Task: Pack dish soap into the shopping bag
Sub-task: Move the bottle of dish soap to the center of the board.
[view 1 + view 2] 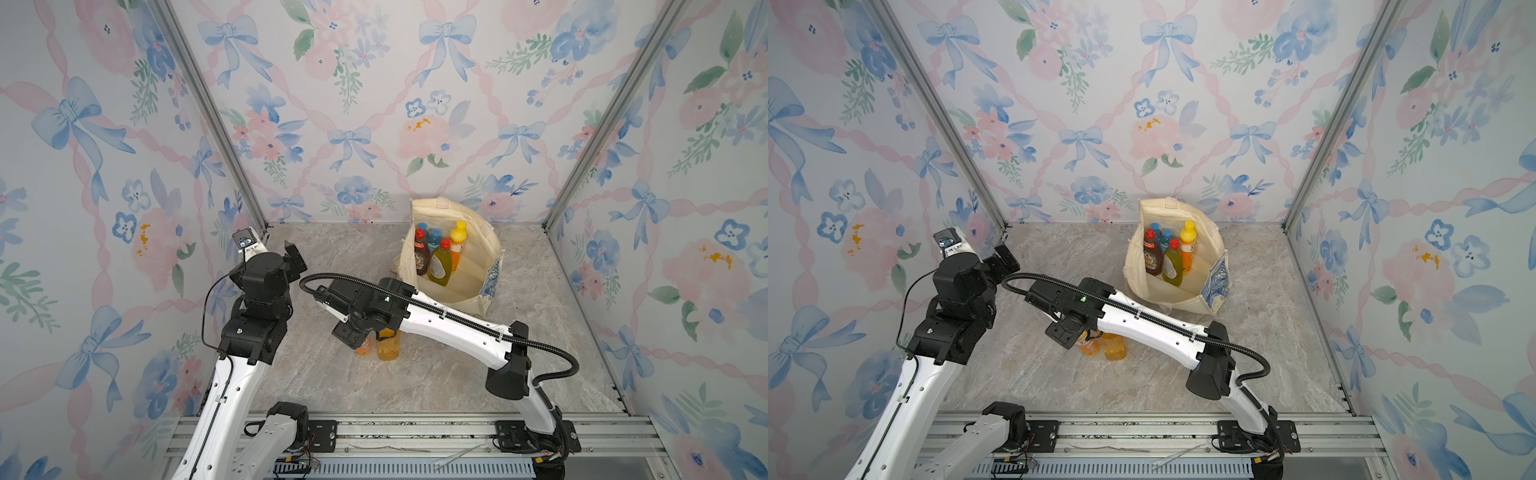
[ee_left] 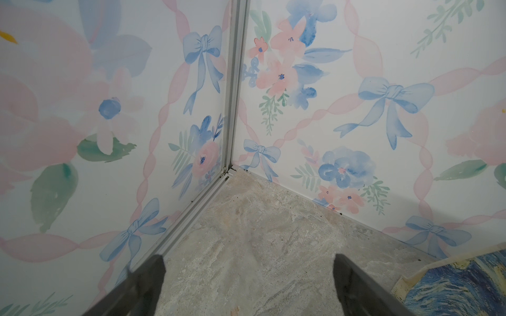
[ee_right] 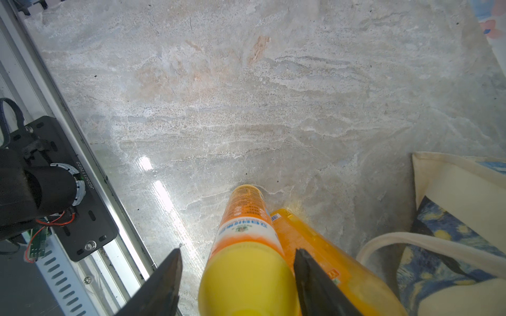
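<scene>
Well, from my seat the shopping bag [image 1: 478, 237] stands open just right of centre in both top views [image 1: 1204, 232], near the back wall, its blue-and-yellow print showing on the near right side. Inside it I count five upright bottles packed together: a brown bottle [image 1: 421, 257] with a red cap, a green bottle [image 1: 439, 268] with a red cap, a yellow-capped bottle [image 1: 457, 245] and two blue caps [image 1: 434, 237] behind them.

Two more bottles stand on the marble table [image 1: 415, 374], below centre of the frame and touching each other: an orange bottle [image 1: 363, 345] and a squarer amber bottle [image 1: 388, 347]. They are well apart from the bag's mouth.

My right gripper [image 3: 238, 250] hangs right over the orange bottle [image 3: 246, 238], jaws spread to either side of its yellow top. One finger [image 3: 309, 273] sits just against it, wedged between it and the amber bottle [image 3: 290, 227]; the other finger [image 3: 167, 270] shows a clear gap. I see no grip.

My left gripper [image 2: 249, 257] sits at the left of the frame, jaws wide with nothing between them, facing the back-left corner.
</scene>
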You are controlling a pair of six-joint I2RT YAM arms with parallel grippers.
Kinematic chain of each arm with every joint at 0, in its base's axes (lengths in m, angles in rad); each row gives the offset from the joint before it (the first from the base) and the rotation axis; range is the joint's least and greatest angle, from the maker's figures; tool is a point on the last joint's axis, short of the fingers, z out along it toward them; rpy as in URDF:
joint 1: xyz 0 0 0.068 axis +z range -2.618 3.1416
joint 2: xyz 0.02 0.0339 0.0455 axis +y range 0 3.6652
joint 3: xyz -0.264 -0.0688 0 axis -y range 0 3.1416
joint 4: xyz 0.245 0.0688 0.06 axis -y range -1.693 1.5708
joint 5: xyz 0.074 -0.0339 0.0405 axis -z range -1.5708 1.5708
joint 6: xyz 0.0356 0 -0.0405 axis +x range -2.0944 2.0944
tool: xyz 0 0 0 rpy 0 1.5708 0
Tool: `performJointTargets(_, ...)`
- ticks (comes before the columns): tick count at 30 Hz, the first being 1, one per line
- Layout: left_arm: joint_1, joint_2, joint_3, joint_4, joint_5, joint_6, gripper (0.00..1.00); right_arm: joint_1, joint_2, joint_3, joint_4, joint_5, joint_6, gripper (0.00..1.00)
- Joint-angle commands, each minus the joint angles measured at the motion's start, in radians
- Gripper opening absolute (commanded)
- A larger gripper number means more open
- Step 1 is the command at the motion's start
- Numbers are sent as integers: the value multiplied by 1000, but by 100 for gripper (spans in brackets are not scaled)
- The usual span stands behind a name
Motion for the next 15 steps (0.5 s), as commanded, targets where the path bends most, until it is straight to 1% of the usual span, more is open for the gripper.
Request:
performJointTargets(1,7,5,2,-11,7,-10,98,-21,-27,-27,11,-24,-18,65)
performJointTargets(6,7,14,8,-11,17,-11,98,-31,-17,-38,11,-47,-30,63)
performJointTargets(15,7,35,24,-9,19,-4,98,-29,-8,-45,16,-73,-55,64)
